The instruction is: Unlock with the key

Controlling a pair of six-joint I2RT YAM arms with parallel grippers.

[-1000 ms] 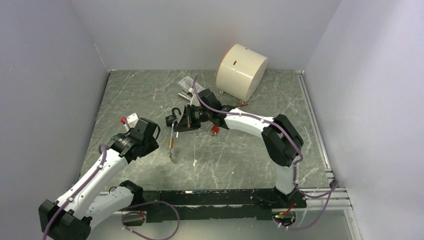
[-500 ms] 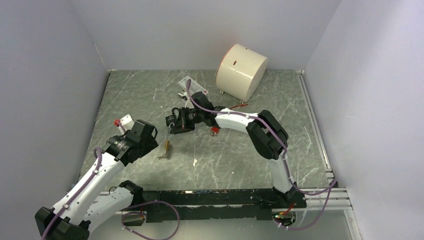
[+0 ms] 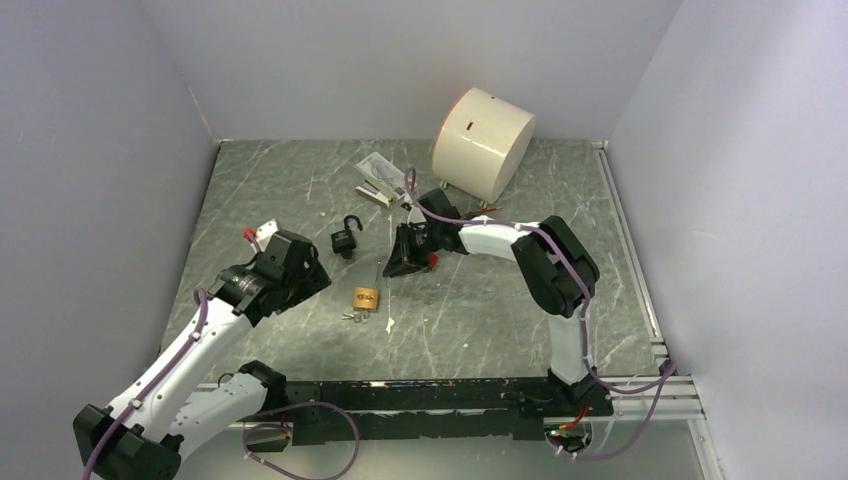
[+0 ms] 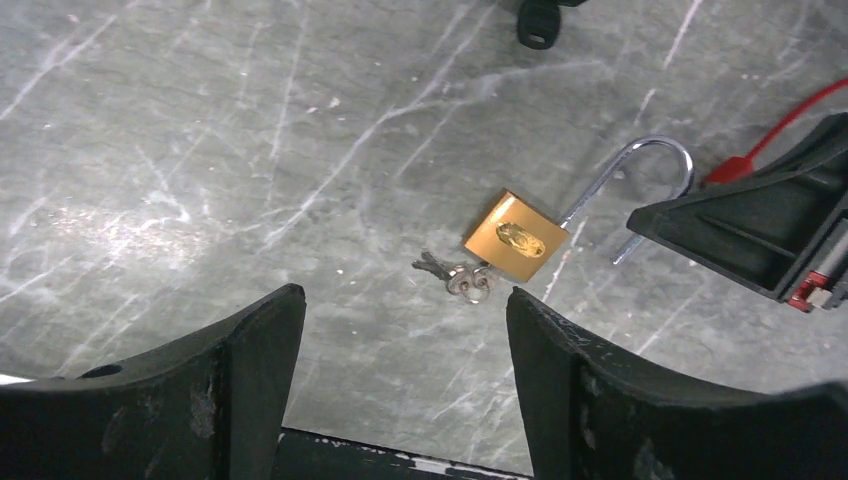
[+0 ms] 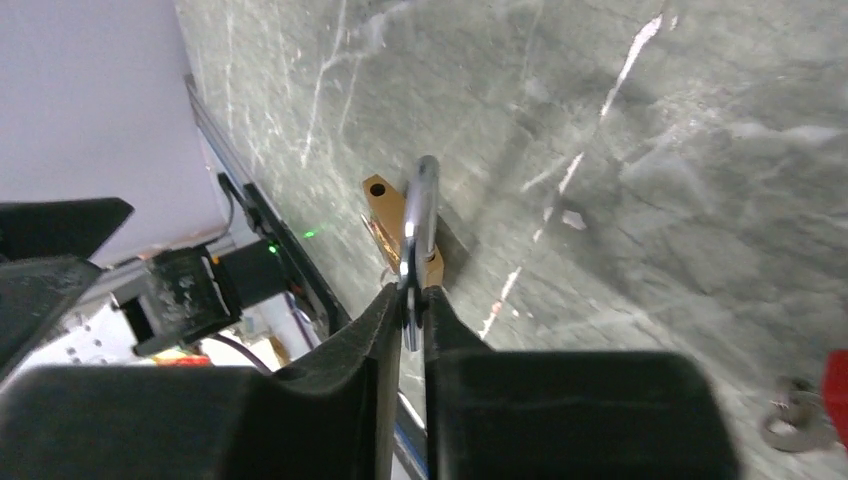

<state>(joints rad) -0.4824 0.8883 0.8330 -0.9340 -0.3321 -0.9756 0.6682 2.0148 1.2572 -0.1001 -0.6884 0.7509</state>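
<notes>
The brass padlock [image 3: 365,297] lies flat on the grey table with its silver shackle [image 4: 660,152] swung open. A small bunch of keys [image 4: 455,277] rests at the body's lower corner; I cannot tell whether one sits in the keyhole. My right gripper [image 3: 390,266] is low over the table, its fingertips [image 5: 390,300] pinched on the shackle's end, with the brass body [image 5: 385,205] just beyond. My left gripper [image 4: 402,297] hangs open a little short of the keys and holds nothing.
A small black padlock [image 3: 343,240] lies behind the brass one. A cream cylinder [image 3: 483,142] stands at the back, with a white packet and stapler [image 3: 378,180] beside it. A red tie [image 4: 770,140] and a white tag [image 3: 262,235] lie on the table.
The padlock, earlier hanging between the grippers, now lies flat on the table. My left gripper has opened and drawn back from the keys. My right arm came down with the shackle.
</notes>
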